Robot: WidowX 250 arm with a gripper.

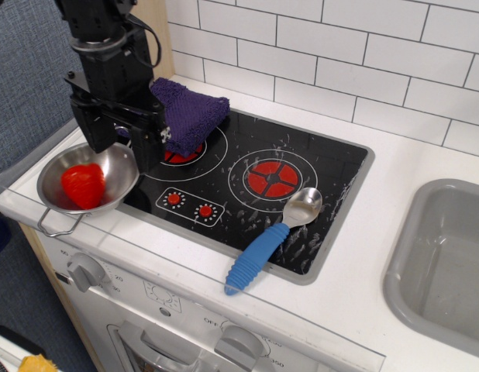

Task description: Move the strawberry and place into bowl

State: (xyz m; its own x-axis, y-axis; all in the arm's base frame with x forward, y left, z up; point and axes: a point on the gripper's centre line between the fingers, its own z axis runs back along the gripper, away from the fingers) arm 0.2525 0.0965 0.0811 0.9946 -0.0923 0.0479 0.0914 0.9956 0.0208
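The red strawberry (83, 184) lies inside the shiny steel bowl (115, 164) at the counter's front left corner. A wire loop handle (56, 228) shows on the bowl's near side. My gripper (123, 147) hangs above the bowl's back right rim, clear of the strawberry. Its two black fingers (150, 151) stand apart and hold nothing.
A purple cloth (191, 114) lies on the back left burner, right behind my gripper. A blue-handled metal spoon (272, 236) lies on the black stovetop (301, 170). A grey sink basin (449, 260) is at the right. White tiled wall behind.
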